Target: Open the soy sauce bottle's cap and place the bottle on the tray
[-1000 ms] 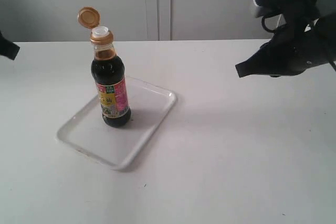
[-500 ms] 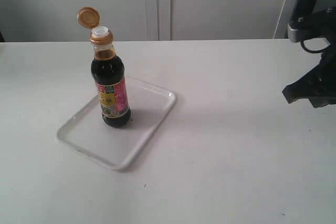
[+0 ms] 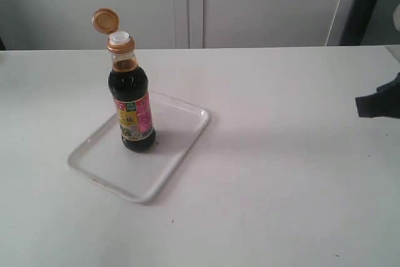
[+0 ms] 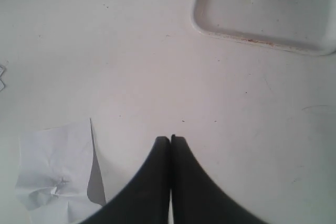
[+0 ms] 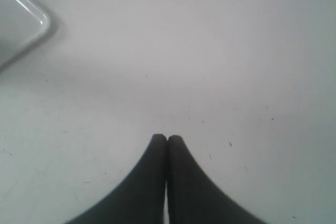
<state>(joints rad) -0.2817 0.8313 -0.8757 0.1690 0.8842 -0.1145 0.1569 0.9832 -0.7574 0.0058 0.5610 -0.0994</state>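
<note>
One soy sauce bottle (image 3: 132, 98), mostly full of dark liquid, stands upright on the single white tray (image 3: 107, 168) with its cap (image 3: 105, 21) flipped open (white spout showing), bare table (image 3: 275, 179) all around, and both the left gripper (image 4: 170, 139) and right gripper (image 5: 167, 138) pressed together, holding nothing.

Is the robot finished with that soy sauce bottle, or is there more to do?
It looks finished. The cap is flipped open and the soy sauce bottle stands upright on the tray. Nothing is in hand: the left gripper and right gripper have their fingers closed on nothing, away from the bottle.
</note>
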